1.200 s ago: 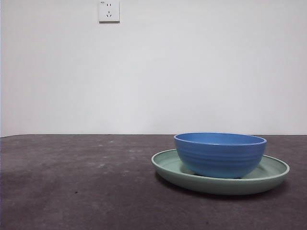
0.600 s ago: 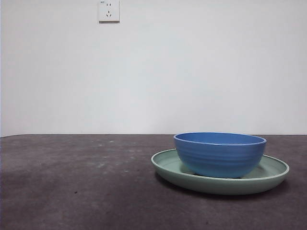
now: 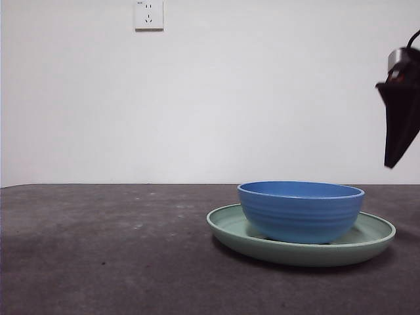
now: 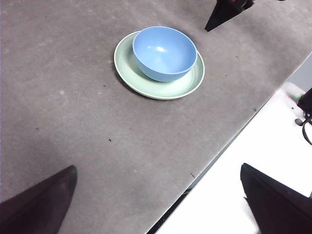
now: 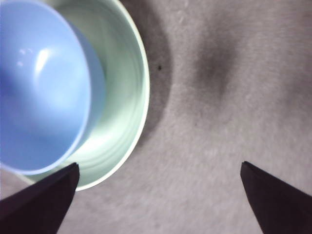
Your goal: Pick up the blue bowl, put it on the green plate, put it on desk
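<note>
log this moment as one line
bowl: on plate | plate: on desk | right gripper: open, above desk beside plate | left gripper: open, waiting away from plate

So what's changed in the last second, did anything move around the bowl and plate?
The right gripper has come into the front view at the upper right, above and beside the green plate. Its jaws are open and hold nothing. The blue bowl sits in the plate on the desk as before. The left gripper waits high, off to the side.
</note>
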### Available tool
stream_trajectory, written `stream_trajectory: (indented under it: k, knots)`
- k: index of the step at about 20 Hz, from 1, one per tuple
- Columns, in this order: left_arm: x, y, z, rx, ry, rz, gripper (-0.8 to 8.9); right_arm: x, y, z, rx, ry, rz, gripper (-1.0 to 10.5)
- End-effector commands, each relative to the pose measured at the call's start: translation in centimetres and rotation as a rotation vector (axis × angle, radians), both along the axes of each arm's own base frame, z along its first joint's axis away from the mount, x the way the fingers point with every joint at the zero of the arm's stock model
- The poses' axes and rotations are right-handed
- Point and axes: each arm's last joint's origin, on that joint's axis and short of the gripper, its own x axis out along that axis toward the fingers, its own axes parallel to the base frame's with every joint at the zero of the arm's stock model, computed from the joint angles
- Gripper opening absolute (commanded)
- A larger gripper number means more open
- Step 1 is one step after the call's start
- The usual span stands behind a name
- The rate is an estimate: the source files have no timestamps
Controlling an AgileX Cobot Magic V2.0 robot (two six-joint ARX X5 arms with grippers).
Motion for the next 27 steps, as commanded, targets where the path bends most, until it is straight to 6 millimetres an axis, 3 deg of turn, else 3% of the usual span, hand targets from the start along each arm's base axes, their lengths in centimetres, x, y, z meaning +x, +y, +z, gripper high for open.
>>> stream_trajectory:
  k: [1,6,11,15,27]
  knots:
    - [0.0,-0.1,0.3,0.003,-0.024,-0.024,6.56,1.1,0.4,-0.8,-0.022,-0.003,0.042,5.8]
    - [0.0,-0.1,0.3,0.003,-0.024,-0.023,6.56,2.7,1.6,-2.8,-0.022,0.001,0.082,5.7]
    - [0.0,-0.1,0.3,0.002,-0.024,-0.024,6.56,3.8,2.4,-4.3,-0.022,-0.001,0.11,4.3]
    - [0.0,-0.1,0.3,0.002,-0.024,-0.023,6.56,4.2,2.5,-4.7,-0.019,-0.017,0.11,3.1]
    - [0.0,-0.1,0.3,0.001,-0.025,-0.023,6.56,5.1,3.5,-5.7,0.044,-0.025,0.117,2.1]
